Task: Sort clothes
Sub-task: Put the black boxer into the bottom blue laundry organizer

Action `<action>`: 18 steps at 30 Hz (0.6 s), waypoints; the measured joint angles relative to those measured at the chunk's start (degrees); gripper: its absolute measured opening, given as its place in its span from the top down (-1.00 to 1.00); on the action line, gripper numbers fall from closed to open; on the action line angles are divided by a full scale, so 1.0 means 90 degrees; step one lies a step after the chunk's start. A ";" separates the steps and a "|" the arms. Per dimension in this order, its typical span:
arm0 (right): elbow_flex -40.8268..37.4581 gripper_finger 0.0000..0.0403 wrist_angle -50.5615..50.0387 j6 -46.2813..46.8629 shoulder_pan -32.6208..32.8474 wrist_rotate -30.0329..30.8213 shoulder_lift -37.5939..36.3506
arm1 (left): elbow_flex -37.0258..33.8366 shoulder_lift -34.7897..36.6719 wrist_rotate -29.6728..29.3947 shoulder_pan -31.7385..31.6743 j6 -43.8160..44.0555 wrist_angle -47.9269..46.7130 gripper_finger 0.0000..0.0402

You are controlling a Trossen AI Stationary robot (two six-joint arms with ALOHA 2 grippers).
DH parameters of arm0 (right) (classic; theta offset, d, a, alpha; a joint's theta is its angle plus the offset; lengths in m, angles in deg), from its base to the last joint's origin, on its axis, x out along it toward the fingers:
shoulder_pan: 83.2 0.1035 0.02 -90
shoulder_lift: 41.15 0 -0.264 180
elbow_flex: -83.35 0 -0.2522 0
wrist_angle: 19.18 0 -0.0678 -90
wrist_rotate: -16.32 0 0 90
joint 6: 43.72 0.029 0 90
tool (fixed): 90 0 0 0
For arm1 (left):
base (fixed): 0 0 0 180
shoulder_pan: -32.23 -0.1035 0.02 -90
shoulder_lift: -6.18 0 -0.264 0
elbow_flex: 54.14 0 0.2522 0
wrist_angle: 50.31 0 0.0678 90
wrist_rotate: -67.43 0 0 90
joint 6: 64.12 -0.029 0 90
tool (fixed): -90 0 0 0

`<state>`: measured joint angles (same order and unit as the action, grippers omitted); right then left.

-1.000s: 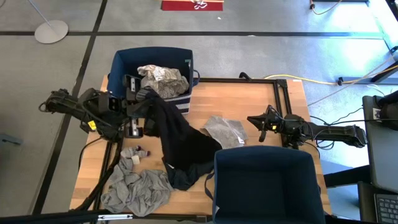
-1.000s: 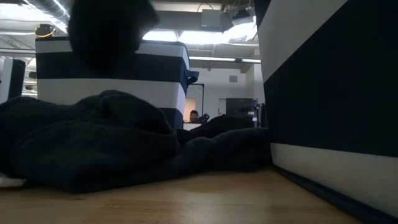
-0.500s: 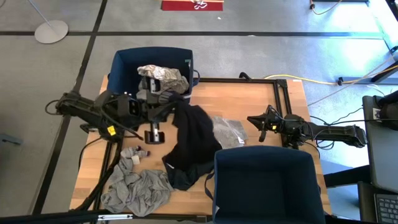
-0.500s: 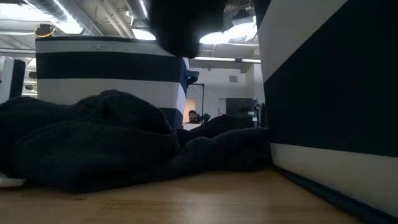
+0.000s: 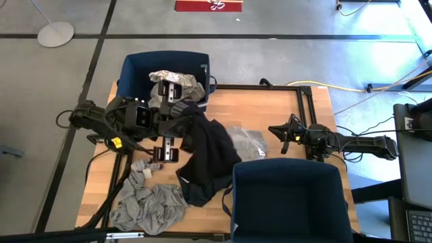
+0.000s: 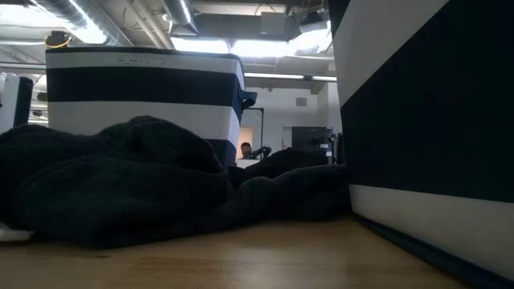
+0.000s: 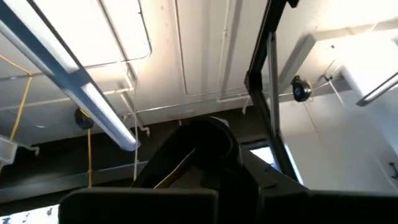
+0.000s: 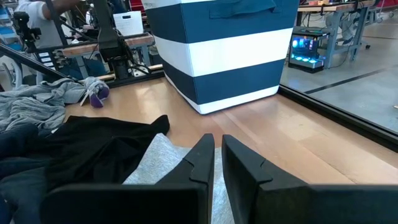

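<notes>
So the black garment (image 5: 206,152) is draped mid-tabletop (image 5: 270,108), one end bunched at the left hand (image 5: 177,110), clenched on it, probably lifting toward the near-right bin. Right hand (image 8: 215,152) waits pinched together, near right edge.

- wooden table (image 5: 270,108), light top w/ black edge frame; bare wood at far right side
- black garment (image 5: 209,158) spread across mid table, near end touching the near bin
- grey garment (image 5: 150,206) crumpled at near-left corner
- light grey cloth (image 5: 246,140) flat at centre, partly under the black one
- near navy bin (image 5: 290,196) on near-right edge; far navy-white bin (image 5: 135,67) at far-left corner
</notes>
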<state>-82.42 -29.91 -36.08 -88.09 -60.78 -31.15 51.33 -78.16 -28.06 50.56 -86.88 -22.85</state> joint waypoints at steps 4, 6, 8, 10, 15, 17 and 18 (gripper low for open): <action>0.0000 0.83 0.0002 0.0000 0.0001 -0.0001 0.0000 | 0.0147 -0.0232 0.0268 -0.0070 0.0033 0.0027 0.95; 0.0000 0.83 0.0002 0.0000 0.0001 -0.0001 0.0000 | 0.0251 -0.0399 0.0334 -0.0134 0.0124 0.0027 0.95; 0.0000 0.83 0.0002 0.0000 0.0000 0.0000 0.0000 | 0.0410 -0.0601 0.0345 -0.0227 0.0266 0.0023 0.95; -0.0001 0.83 0.0001 0.0000 0.0001 -0.0001 0.0000 | 0.0571 -0.0826 0.0365 -0.0344 0.0493 0.0024 0.95; 0.0000 0.83 -0.0002 0.0000 0.0001 -0.0001 0.0000 | 0.0964 -0.1415 0.0625 -0.0685 0.1197 0.0020 0.95; -0.0001 0.83 -0.0005 0.0000 -0.0001 0.0000 0.0000 | 0.1133 -0.1652 0.0696 -0.0807 0.1512 0.0013 0.95; 0.0000 0.83 -0.0005 0.0000 0.0000 -0.0001 0.0000 | 0.1203 -0.1754 0.0745 -0.0862 0.1667 0.0014 0.95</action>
<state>-82.42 -29.95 -36.08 -88.09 -60.79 -31.15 62.15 -93.95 -21.36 42.80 -71.88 -22.72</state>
